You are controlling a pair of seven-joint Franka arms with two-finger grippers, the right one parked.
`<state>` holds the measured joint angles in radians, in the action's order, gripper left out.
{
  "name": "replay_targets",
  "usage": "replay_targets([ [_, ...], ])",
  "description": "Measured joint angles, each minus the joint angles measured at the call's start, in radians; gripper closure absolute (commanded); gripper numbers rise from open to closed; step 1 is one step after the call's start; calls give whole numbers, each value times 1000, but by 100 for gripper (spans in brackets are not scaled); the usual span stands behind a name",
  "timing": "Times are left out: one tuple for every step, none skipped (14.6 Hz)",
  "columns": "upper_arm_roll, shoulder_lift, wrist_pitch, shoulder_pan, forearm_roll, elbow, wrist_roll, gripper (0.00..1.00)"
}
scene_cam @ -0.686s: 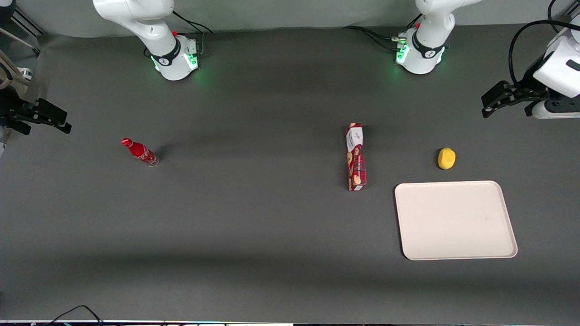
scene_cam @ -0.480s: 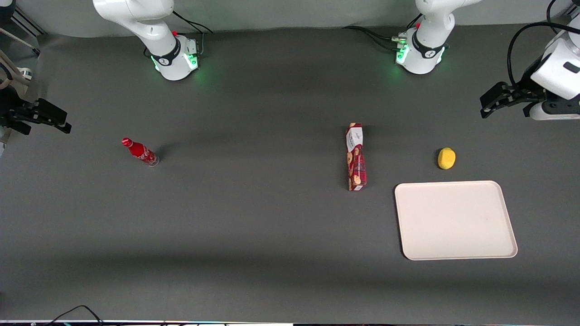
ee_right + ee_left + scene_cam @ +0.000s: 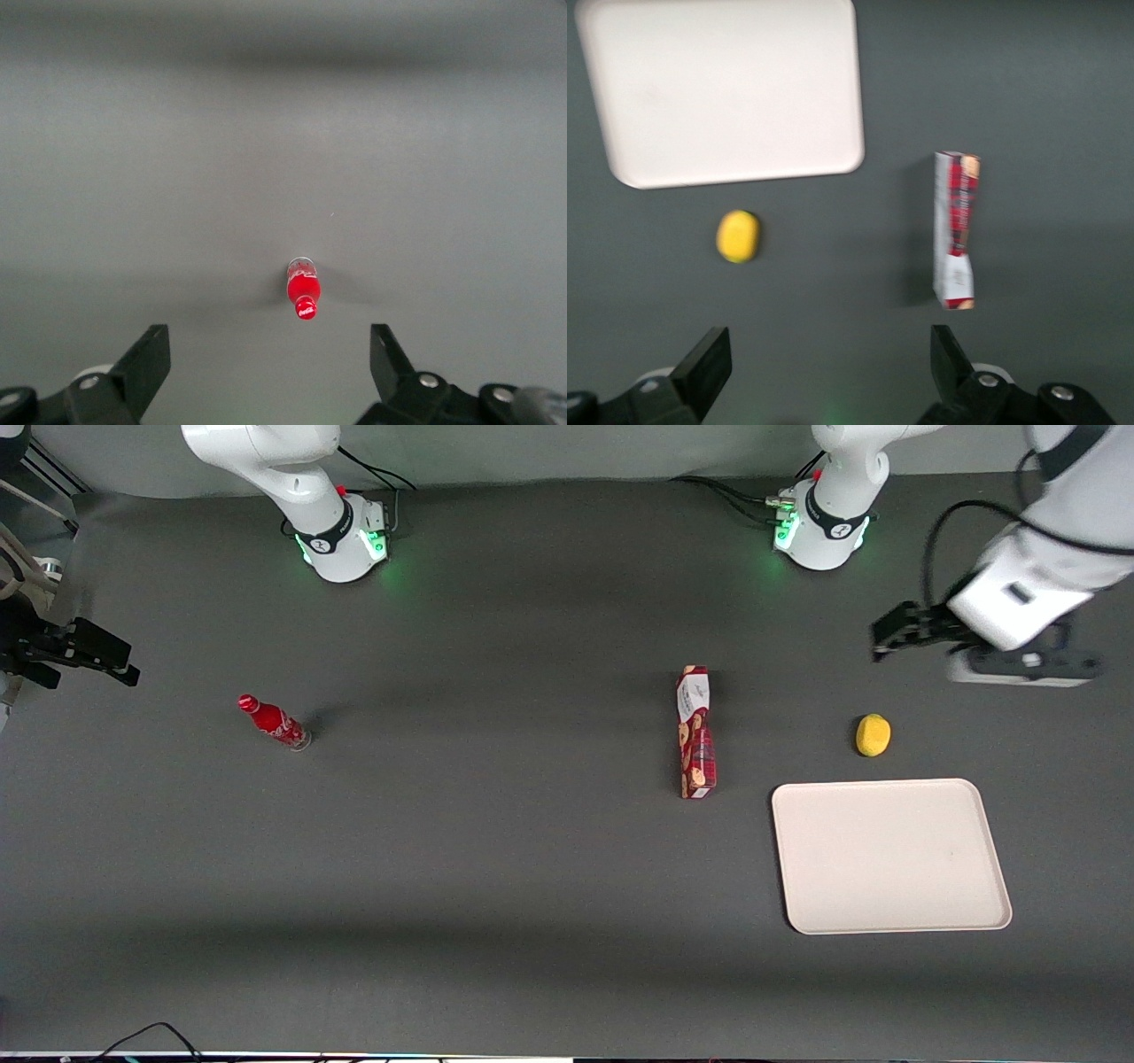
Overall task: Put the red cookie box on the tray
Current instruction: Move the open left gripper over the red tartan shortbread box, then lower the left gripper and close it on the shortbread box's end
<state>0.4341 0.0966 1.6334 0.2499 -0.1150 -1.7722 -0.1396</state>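
Red and long, the red cookie box (image 3: 695, 732) (image 3: 956, 229) lies flat on the dark worktop (image 3: 496, 841), near the tray (image 3: 889, 856) (image 3: 726, 88) but not touching it. A yellow ball (image 3: 873, 734) sits just beside the tray. The pincer (image 3: 888, 633) (image 3: 828, 363) hangs above the worktop with its fingers spread wide, holding nothing. Its arm looks blurry and is partly cut off.

Red tartan cookie box (image 3: 695, 732), cream tray (image 3: 890, 856), black claw (image 3: 890, 636).
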Motion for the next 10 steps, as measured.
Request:
replay_targets([
  [49, -9, 33, -7, -5, -27, -58, 0],
  [102, -19, 82, -13, -5, -60, -110, 0],
  [153, -29, 151, -19, -5, -105, -151, 0],
  [195, -39, 238, -25, -5, -162, -179, 0],
  [222, -51, 329, -30, -5, -220, -194, 0],
  [237, -67, 415, -35, -6, -273, -209, 0],
  [244, -91, 497, -43, -6, -320, -222, 0],
  [246, -138, 582, -61, -5, -365, -234, 0],
  [246, -164, 609, -70, -5, -377, -239, 0],
  [246, -189, 629, -80, 11, -383, -248, 0],
])
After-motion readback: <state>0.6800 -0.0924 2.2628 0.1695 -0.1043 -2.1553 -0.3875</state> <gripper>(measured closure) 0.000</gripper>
